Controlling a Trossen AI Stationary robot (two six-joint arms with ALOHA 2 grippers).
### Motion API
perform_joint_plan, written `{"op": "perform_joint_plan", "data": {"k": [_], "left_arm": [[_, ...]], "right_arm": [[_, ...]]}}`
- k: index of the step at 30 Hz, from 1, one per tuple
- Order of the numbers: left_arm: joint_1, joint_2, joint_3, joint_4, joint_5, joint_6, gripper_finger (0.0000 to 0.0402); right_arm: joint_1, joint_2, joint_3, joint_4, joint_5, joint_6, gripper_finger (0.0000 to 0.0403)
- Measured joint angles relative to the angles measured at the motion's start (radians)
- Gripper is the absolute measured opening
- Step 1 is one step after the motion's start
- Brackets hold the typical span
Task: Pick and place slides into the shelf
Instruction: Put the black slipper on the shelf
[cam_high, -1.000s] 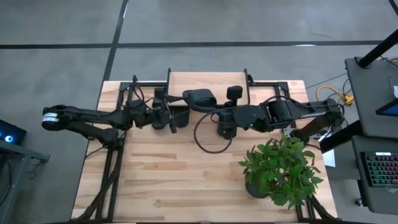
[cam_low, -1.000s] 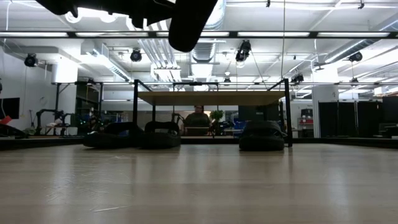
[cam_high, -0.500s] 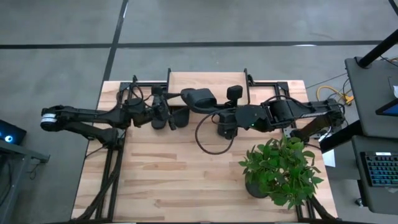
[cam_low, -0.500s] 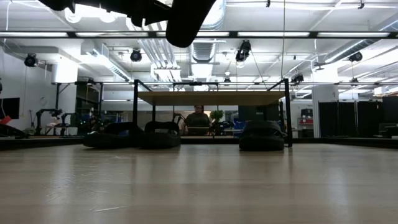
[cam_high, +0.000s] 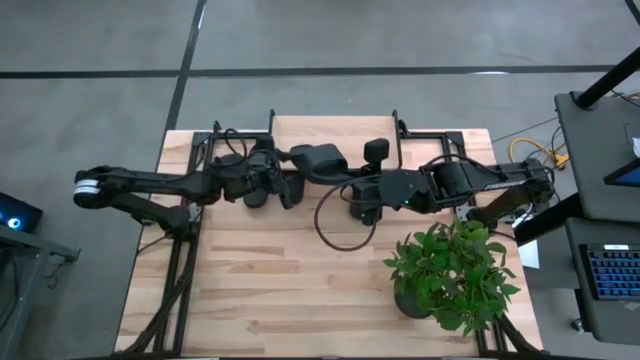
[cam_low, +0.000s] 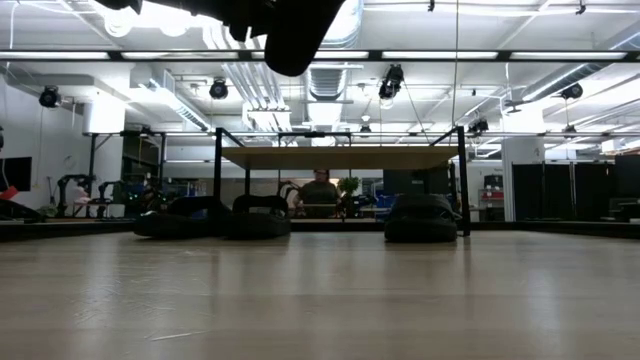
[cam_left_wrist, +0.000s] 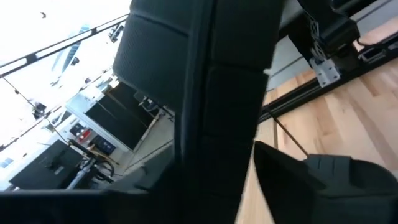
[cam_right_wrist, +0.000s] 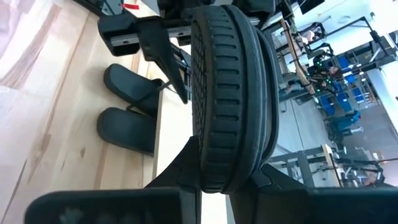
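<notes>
While the right end effector (cam_high: 345, 176) clamps a slide (cam_high: 318, 160), the left end effector's (cam_high: 268, 185) opening (partly hidden) is unclear.

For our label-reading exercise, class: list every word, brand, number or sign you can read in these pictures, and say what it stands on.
None can be read.
Matte black slide sandal held by the right claw: only ribbed tread on its sole, no lettering.
Small red tag beside the black metal frame: any marks on it are too small to read.
Low shelf with a light wood top board: plain, no markings.
</notes>
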Motion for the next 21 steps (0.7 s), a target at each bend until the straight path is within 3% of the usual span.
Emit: {"op": "perform_joint_plan", "data": {"k": [5, 12, 21], "left_arm": [[0.000, 0.006, -0.002, 0.002, 0.004, 0.055, 0.0053], [0.000, 0.005, -0.005, 0.007, 0.018, 0.106, 0.0050], [0.017, 0.000, -0.067, -0.005, -0.014, 0.260, 0.0050]], "right_arm": [[0.000, 0.000, -0.001, -0.006, 0.002, -0.003, 0.0037], [0.001, 0.000, 0.001, -0.019, -0.005, 0.012, 0.0039], [0.043, -0.031, 0.021, -0.119, -0.003, 0.083, 0.0152]]}}
